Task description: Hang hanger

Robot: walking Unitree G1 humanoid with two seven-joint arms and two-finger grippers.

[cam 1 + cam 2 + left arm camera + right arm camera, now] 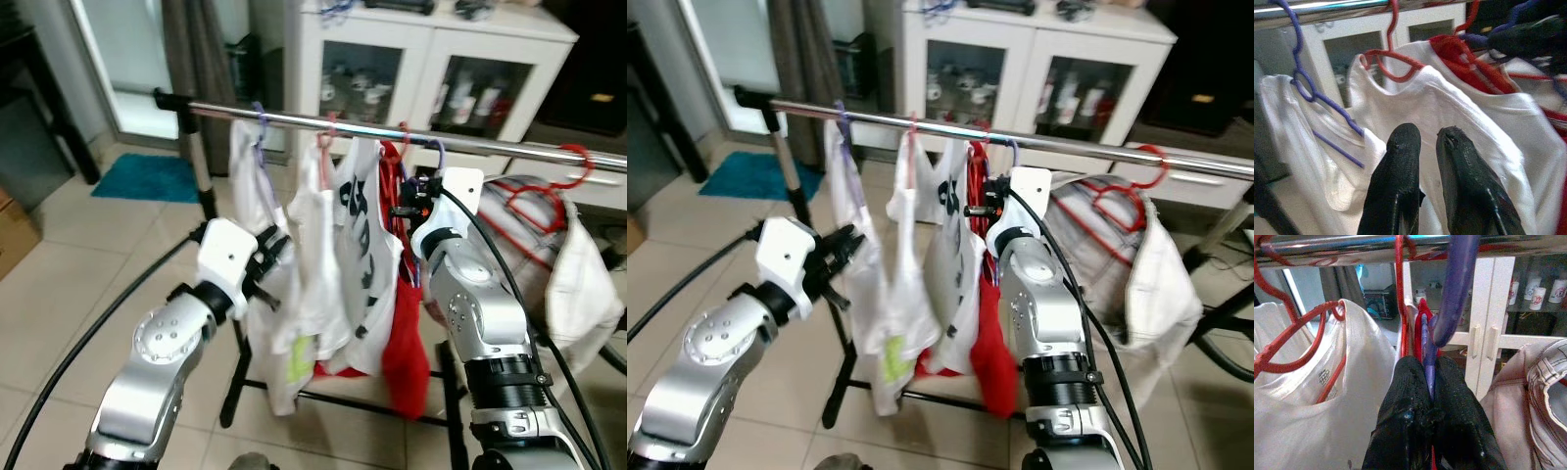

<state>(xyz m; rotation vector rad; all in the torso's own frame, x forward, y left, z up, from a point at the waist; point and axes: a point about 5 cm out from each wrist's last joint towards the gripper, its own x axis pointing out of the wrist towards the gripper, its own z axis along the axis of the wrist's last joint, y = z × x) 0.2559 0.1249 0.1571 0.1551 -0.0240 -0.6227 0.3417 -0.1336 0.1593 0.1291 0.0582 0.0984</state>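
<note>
A silver rail [323,121] runs across in front of me with several hangers on it, carrying white shirts [358,255] and a red garment [404,362]. My right gripper [1426,363] is shut on a purple hanger [1454,293] just below its hook, which curves up to the rail [1352,245]. In the left eye view this gripper [400,208] sits just under the rail beside the red garment. My left gripper [1425,134] is lower, its fingers slightly apart with nothing between them, right in front of a white shirt [1459,107] on a red hanger [1393,73].
A white cabinet [431,69] with glass doors stands behind the rack. A beige cloth bag [578,284] with a red hanger [544,206] hangs at the right end. The rack's black post [235,382] rises from the tiled floor; a teal mat [147,176] lies far left.
</note>
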